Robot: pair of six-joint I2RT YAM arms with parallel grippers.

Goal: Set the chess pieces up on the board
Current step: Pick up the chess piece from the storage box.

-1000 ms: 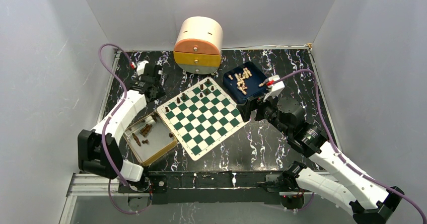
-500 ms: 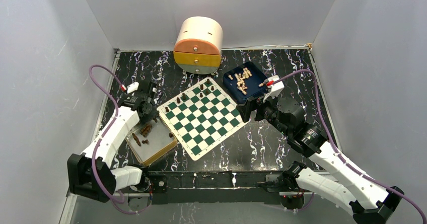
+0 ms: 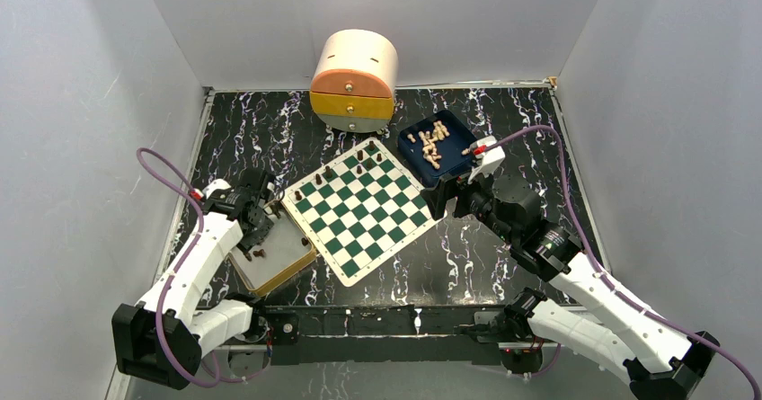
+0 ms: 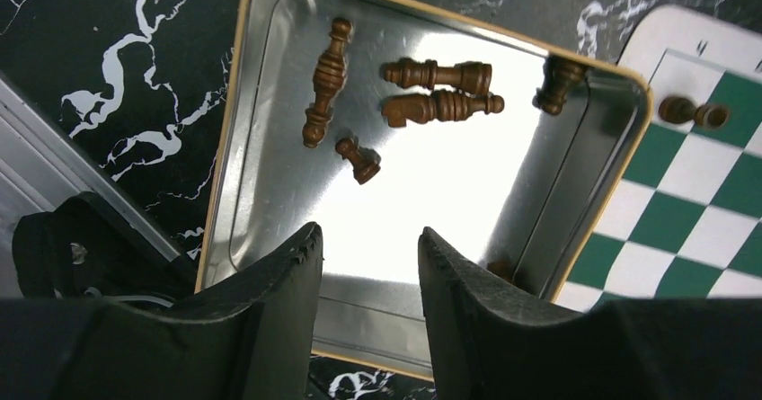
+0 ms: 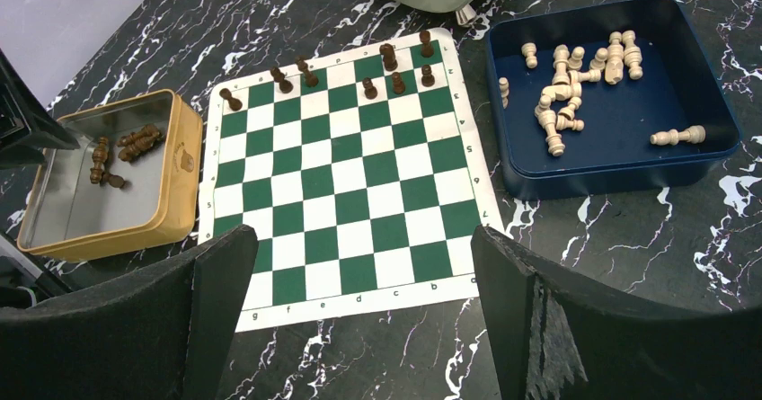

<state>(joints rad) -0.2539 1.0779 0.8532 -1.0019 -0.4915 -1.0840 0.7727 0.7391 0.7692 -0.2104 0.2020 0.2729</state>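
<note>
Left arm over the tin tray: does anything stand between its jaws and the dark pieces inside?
Nothing visible does. The left gripper hangs over the back-left part of the tray, jaws apart and empty. The dark pieces lie loose on the bare tray floor ahead of it.

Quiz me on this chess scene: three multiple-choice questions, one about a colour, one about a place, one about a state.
1. The board's darker squares are: A green, B red, C black.
2. The pale chess pieces lie: A on the board, B in the blue tray, C in the right jaws.
3. The right jaws are: A wide open and empty, B shut, C clamped on a pawn.
Answers: 1 A, the checks are green and white; 2 B, they lie inside that tray; 3 A, a wide gap holds nothing.
</note>
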